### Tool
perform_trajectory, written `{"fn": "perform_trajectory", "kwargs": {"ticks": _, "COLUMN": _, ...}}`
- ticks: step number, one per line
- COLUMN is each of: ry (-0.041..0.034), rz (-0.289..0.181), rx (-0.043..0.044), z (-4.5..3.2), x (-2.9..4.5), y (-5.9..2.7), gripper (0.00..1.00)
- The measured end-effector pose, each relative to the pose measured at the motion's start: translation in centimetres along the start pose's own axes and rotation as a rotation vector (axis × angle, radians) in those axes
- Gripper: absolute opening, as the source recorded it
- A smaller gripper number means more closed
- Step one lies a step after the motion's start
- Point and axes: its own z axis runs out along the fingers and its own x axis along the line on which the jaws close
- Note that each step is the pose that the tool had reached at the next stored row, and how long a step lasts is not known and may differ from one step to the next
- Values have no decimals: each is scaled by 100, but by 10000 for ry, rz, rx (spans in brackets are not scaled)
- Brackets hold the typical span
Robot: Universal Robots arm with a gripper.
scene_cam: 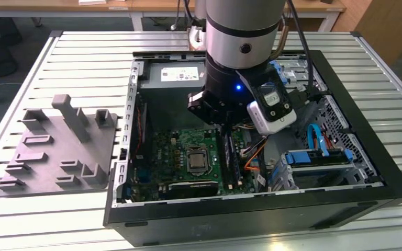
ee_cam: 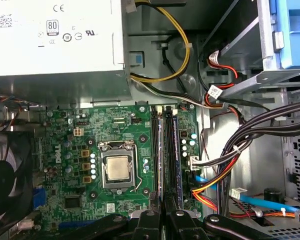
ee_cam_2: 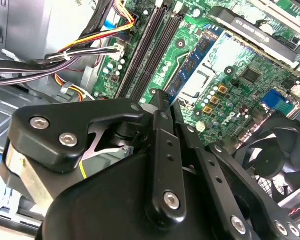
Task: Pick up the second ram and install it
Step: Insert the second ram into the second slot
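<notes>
Reaching into the open black computer case point(scene_cam: 368, 157) on the slatted metal counter point(scene_cam: 82, 47), the black gripper point(ee_cam: 164, 212) hangs low over the green motherboard point(ee_cam: 65, 150). Its jaws are drawn close together, pinching the thin, dark, bar-like second ram point(scene_cam: 230, 157), which runs along the black memory slots beside the silver processor point(ee_cam: 117, 167). Whether the stick sits in a slot cannot be told. The arm hides its far end in the exterior view. A grey plastic tray point(scene_cam: 47, 157) lies outside the case, on the exterior view's left.
</notes>
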Motion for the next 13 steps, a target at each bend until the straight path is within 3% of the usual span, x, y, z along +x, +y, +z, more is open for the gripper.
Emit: {"fn": "perform_trajectory", "kwargs": {"ticks": 13, "ry": 0, "rz": 0, "rx": -2, "z": 58, "x": 2, "y": -4, "gripper": 14}}
